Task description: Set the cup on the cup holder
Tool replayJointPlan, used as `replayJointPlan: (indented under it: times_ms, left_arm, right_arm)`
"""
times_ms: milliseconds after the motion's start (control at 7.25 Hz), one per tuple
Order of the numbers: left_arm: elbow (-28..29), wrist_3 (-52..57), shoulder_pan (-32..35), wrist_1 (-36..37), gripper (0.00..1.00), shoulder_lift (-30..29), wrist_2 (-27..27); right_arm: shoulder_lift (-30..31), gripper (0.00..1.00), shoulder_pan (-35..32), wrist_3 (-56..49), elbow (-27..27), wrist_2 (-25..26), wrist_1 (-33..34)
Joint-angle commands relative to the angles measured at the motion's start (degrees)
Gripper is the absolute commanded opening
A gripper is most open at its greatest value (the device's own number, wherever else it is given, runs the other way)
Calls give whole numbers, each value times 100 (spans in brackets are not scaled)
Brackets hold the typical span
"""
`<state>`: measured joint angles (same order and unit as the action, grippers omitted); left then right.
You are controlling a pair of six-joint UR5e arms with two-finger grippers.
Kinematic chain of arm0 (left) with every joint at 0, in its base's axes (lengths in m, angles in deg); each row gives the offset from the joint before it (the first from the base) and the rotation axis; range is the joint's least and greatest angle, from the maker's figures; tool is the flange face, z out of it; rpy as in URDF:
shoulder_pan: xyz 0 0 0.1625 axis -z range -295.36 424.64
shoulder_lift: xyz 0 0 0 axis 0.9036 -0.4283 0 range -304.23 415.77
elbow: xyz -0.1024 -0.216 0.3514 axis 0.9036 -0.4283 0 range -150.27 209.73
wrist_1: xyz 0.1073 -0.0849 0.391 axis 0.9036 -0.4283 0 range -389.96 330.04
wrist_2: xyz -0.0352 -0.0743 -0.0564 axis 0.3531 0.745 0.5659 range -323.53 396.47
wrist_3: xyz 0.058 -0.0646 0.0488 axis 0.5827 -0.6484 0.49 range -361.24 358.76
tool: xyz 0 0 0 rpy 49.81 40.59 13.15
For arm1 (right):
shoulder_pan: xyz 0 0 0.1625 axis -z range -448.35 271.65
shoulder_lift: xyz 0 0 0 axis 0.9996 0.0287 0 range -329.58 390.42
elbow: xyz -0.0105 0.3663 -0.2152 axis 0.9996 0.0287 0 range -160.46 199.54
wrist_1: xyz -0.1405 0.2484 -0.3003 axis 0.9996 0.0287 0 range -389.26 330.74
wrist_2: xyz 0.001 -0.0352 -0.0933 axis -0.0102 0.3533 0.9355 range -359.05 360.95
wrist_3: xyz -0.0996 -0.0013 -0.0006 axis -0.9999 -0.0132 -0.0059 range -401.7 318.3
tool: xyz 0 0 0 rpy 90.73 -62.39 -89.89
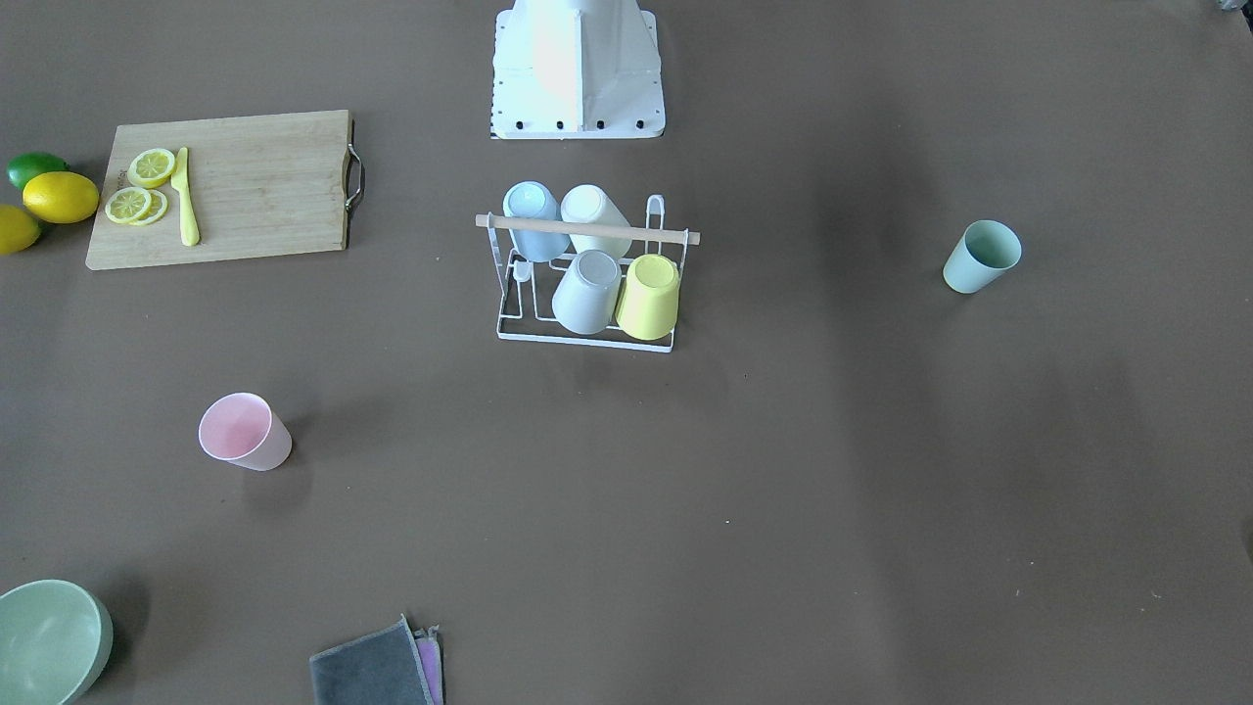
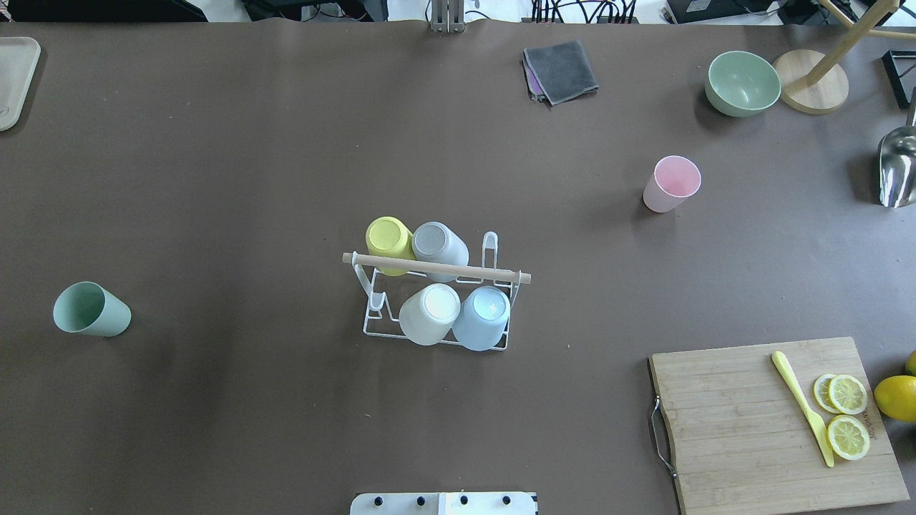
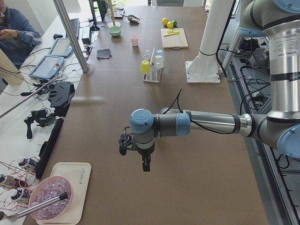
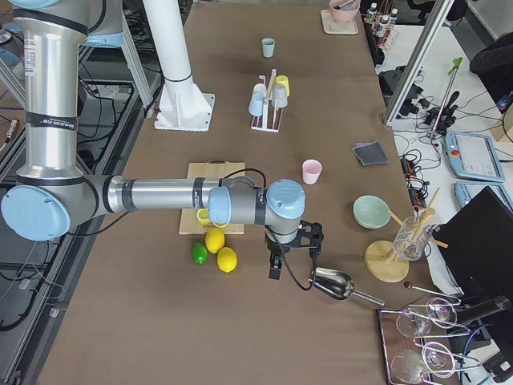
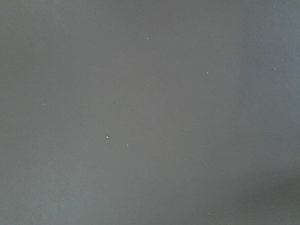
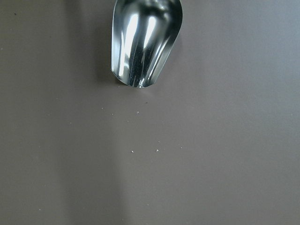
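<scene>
The white wire cup holder (image 1: 585,229) with a wooden rod stands at the table's middle, also in the overhead view (image 2: 436,267). It carries upside-down yellow (image 2: 388,239), grey (image 2: 438,244), white (image 2: 429,313) and blue (image 2: 484,317) cups. A green cup (image 2: 91,309) stands alone far on my left side. A pink cup (image 2: 670,184) stands on my right side. My left gripper (image 3: 143,164) hangs over bare table far from the rack. My right gripper (image 4: 276,269) hangs near the lemons. I cannot tell whether either is open or shut.
A wooden cutting board (image 2: 758,429) holds lemon slices and a yellow knife (image 2: 803,408). Lemons (image 4: 218,249) and a lime lie beside it. A metal scoop (image 6: 143,42), a green bowl (image 2: 742,83), a folded grey cloth (image 2: 562,70) and a tray (image 2: 14,79) lie at the edges.
</scene>
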<state>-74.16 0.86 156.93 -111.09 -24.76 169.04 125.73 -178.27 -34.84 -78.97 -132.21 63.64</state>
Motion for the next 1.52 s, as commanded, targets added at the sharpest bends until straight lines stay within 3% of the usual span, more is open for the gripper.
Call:
replayJointPlan:
  times_ms: [0, 1379]
  left_arm:
    - [-1, 0, 9, 0, 98, 11, 6]
    - [0, 0, 0, 0, 98, 29, 6]
  right_arm:
    - [40, 100, 0, -18, 7, -104, 9]
    - [15, 100, 0, 52, 130, -140, 0]
